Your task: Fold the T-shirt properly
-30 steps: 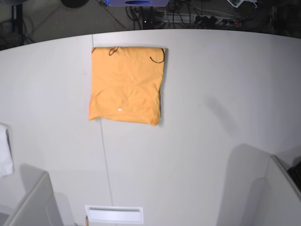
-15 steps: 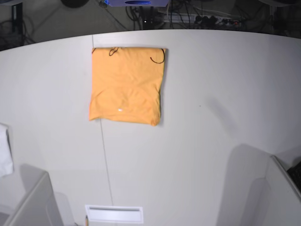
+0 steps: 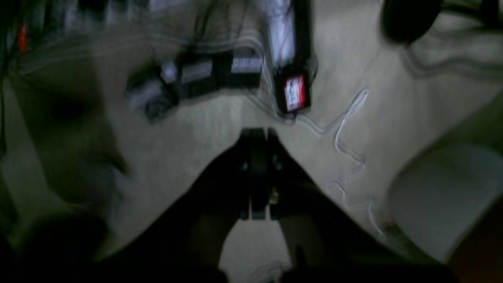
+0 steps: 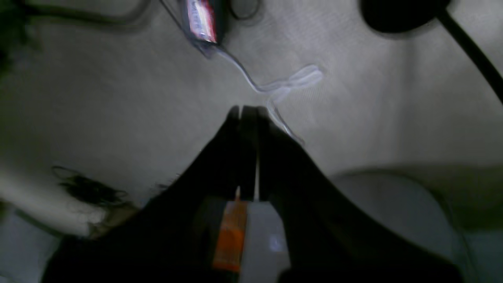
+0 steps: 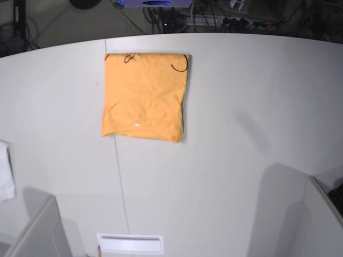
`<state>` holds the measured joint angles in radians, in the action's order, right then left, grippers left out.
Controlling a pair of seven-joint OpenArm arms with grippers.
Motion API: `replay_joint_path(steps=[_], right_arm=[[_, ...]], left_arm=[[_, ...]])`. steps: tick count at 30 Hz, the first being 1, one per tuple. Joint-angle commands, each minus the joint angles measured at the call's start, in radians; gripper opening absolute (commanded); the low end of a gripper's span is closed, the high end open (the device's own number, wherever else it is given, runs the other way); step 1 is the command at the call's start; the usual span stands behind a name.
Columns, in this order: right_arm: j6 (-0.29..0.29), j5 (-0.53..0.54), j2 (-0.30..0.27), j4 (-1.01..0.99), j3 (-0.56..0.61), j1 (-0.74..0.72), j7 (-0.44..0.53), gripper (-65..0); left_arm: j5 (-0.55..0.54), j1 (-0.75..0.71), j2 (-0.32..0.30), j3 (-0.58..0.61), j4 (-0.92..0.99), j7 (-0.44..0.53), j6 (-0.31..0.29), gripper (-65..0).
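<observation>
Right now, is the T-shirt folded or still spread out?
Folded: the T-shirt lies as a compact rectangle on the table, no sleeves showing.

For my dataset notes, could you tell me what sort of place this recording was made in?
Most likely a robotics lab or test bench: a folded orange T-shirt lies on a large white table, with tangled cables and power strips on the floor behind it.

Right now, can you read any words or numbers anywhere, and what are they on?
No text can be read.
Red and white label on a dark box on the floor: too blurred.
Black squiggles on the folded T-shirt: marks, not letters.
White dot on the T-shirt: too small.
</observation>
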<state>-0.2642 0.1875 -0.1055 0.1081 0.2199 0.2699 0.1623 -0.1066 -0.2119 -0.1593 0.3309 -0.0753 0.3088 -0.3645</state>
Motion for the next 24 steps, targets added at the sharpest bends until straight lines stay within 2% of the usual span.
replay_joint_path(steps=[1, 5, 8, 17, 21, 24], right_arm=[[-0.020, 0.004, -0.023, -0.017, -0.003, -0.014, 0.036, -65.0], [-0.028, 0.004, -0.064, 0.003, 0.003, -0.060, 0.064, -65.0], [-0.028, 0.004, -0.073, 0.009, 0.005, -0.096, 0.064, -65.0], [-0.028, 0.000, -0.069, 0.009, 0.006, -0.096, 0.062, -65.0], [-0.028, 0.000, -0.030, 0.009, 0.008, -0.105, 0.066, -65.0], [-0.028, 0.000, -0.023, 0.009, 0.006, -0.120, 0.066, -65.0]], left_arm=[[0.003, -0.021, -0.001, 0.004, 0.007, 0.010, 0.028, -65.0], [0.002, -0.014, 0.051, 0.001, 0.007, 0.043, 0.170, -65.0], [0.002, 0.006, 0.063, 0.001, 0.007, 0.048, 0.216, -65.0], [-0.002, 0.015, 0.091, 0.000, 0.012, 0.043, 0.223, -65.0], [0.000, 0.056, 0.093, 0.000, 0.015, 0.045, 0.223, -65.0], [0.000, 0.076, 0.093, 0.000, 0.015, 0.049, 0.223, -65.0]])
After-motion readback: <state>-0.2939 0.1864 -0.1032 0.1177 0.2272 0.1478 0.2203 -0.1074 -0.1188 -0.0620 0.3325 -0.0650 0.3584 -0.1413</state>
